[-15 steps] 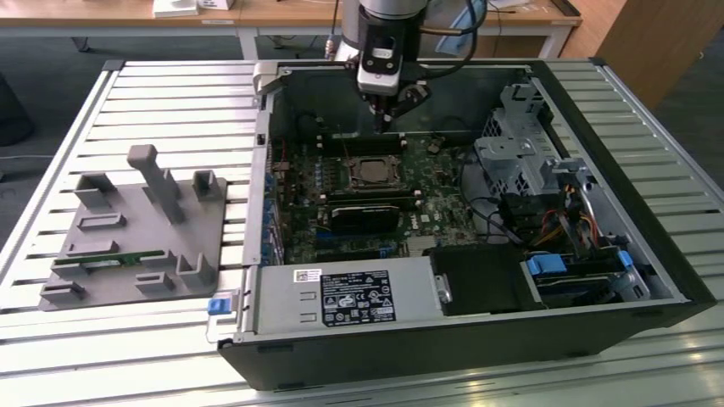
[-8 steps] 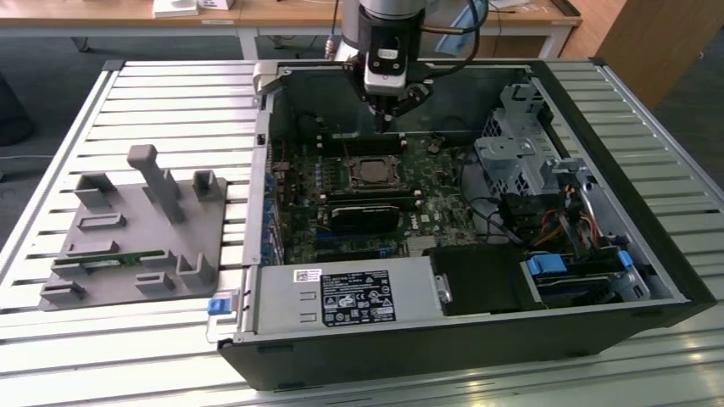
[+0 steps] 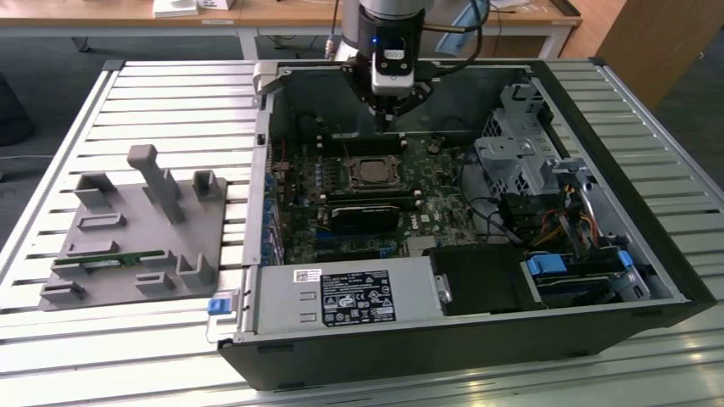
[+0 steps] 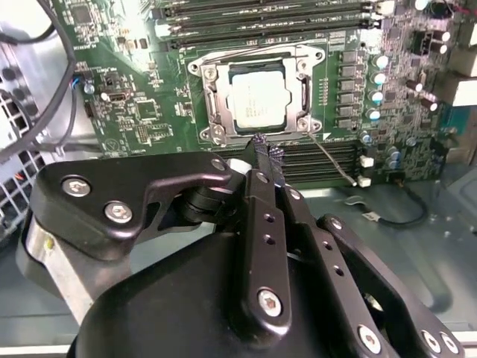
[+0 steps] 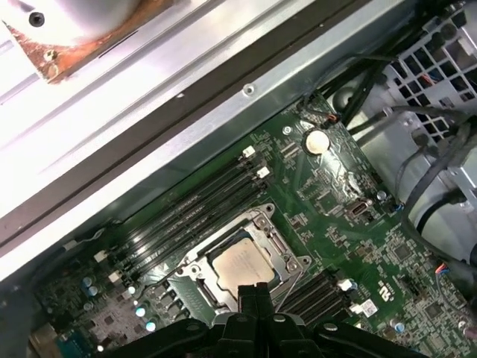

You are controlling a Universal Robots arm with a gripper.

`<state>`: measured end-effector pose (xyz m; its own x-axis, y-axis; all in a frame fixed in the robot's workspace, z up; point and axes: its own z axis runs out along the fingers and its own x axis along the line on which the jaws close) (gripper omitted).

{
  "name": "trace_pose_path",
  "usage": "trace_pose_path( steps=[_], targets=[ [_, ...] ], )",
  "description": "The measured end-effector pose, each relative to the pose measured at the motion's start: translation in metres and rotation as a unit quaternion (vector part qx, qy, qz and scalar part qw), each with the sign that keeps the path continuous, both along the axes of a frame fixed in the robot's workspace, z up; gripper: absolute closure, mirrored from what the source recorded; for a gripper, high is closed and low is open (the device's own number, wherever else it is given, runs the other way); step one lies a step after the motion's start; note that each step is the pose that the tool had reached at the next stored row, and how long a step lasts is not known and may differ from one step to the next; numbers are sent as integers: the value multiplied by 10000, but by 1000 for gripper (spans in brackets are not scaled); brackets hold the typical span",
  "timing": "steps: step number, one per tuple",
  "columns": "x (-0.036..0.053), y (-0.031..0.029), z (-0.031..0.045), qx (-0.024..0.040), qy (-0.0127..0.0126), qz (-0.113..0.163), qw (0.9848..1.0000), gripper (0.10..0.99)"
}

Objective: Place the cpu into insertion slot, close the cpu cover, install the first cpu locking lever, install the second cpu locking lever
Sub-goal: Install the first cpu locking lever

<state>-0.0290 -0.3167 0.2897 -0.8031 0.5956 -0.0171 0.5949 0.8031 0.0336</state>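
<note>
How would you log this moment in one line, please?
cpu: seated under cover | cpu cover: closed | gripper: jaws shut, empty, hovering near cover

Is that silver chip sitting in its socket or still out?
In: the cpu lies flat and level, framed by the cpu cover window.

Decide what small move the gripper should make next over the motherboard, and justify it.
Probably ease the shut gripper sideways to the thin wire lever and press it down: the silver-grey square cpu is already seated, the silvery metal cover frame seems to lie flat around it, and the lever looks unlatched.
</note>
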Motion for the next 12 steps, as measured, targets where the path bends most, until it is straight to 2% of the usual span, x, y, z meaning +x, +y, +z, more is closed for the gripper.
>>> trace_pose_path(
  steps=[6,12],
  targets=[
    [0,0,0,0,0,313,9995,980],
    [0,0,0,0,0,602,9982,980]
  ],
)
